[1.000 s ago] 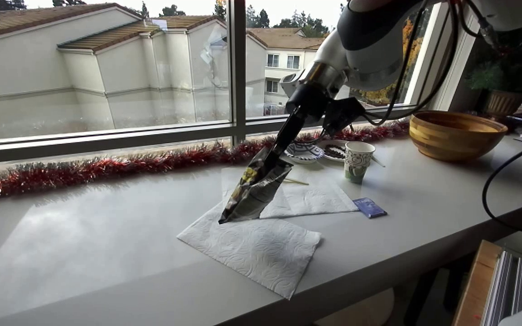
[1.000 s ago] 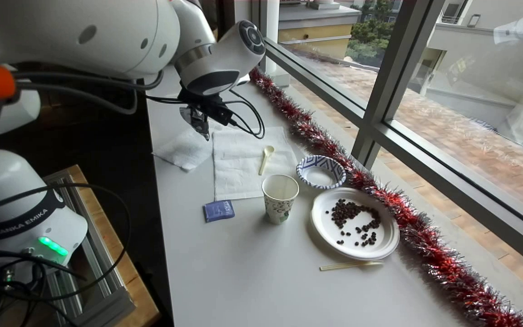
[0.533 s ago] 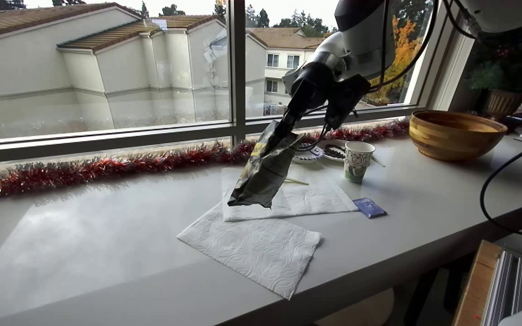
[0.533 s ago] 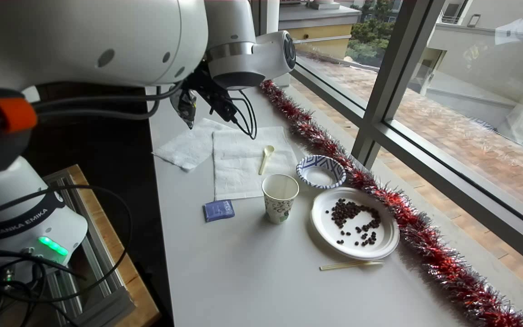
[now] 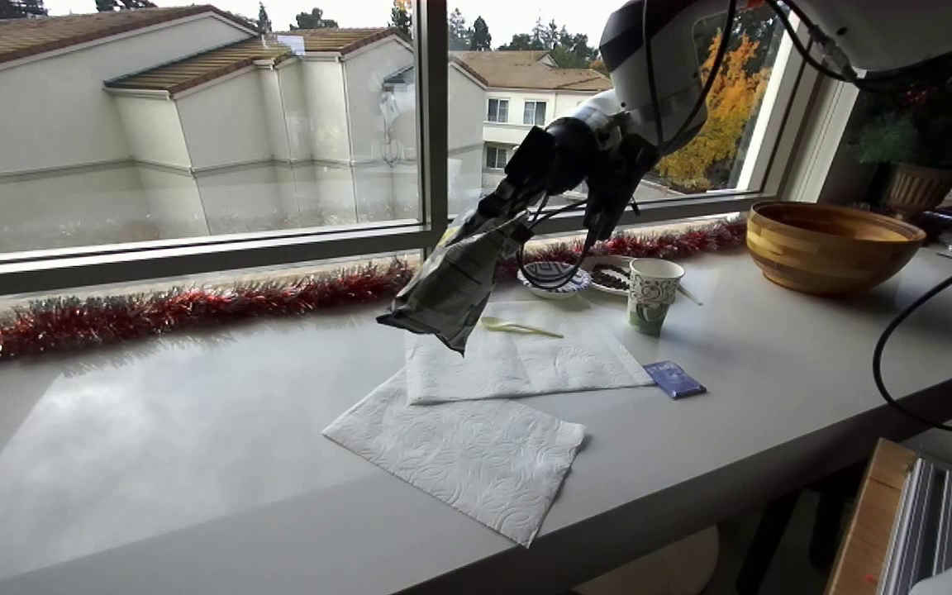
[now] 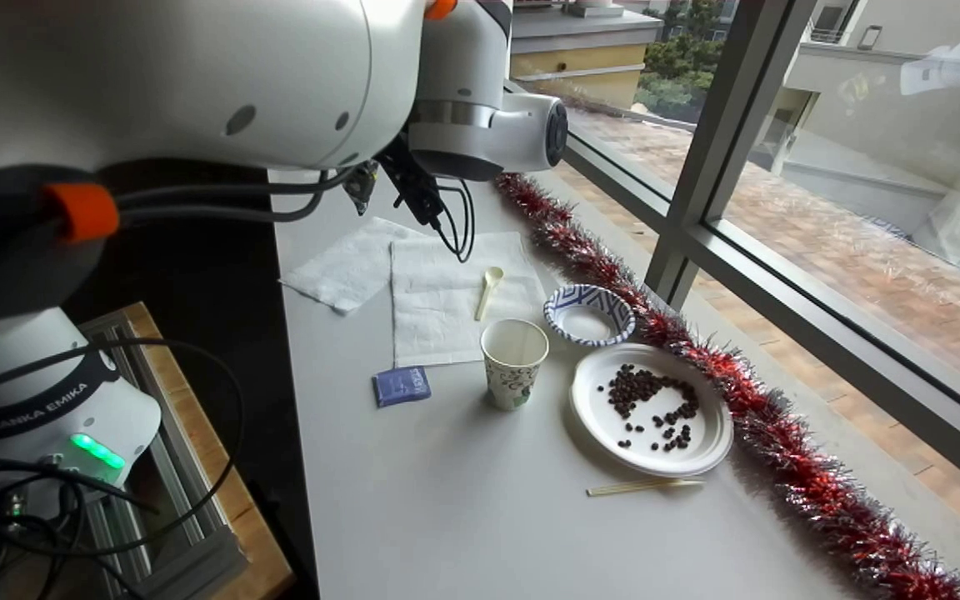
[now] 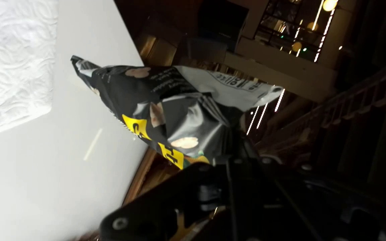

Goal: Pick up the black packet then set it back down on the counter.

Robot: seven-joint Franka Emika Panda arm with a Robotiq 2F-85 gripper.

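The black packet (image 5: pixel 453 285) is dark and crinkly with yellow markings. It hangs tilted in the air above the napkins. My gripper (image 5: pixel 511 225) is shut on its upper end, and the packet's free end points down and away from the fingers. In the wrist view the packet (image 7: pixel 159 97) extends from the dark fingers (image 7: pixel 238 142), bunched where they pinch it; the fingertips are hard to see in shadow. In an exterior view only a bit of the packet (image 6: pixel 360 190) shows behind the arm. The pale counter (image 5: pixel 162 463) lies below, apart from it.
Two white napkins (image 5: pixel 459 463) (image 5: pixel 525 368) lie below, with a pale spoon (image 6: pixel 488 293) on one. Near them are a blue packet (image 6: pixel 402 387), a paper cup (image 6: pixel 513 367), a patterned bowl (image 6: pixel 588 321), a plate of beans (image 6: pixel 605 452) and a wooden bowl (image 5: pixel 835 252). Red tinsel (image 5: pixel 154 318) lines the window.
My gripper has risen with the black packet, carrying its lower end from low over the front napkin to well above the counter. The packet has swung and turned; the spoon is uncovered in an exterior view.
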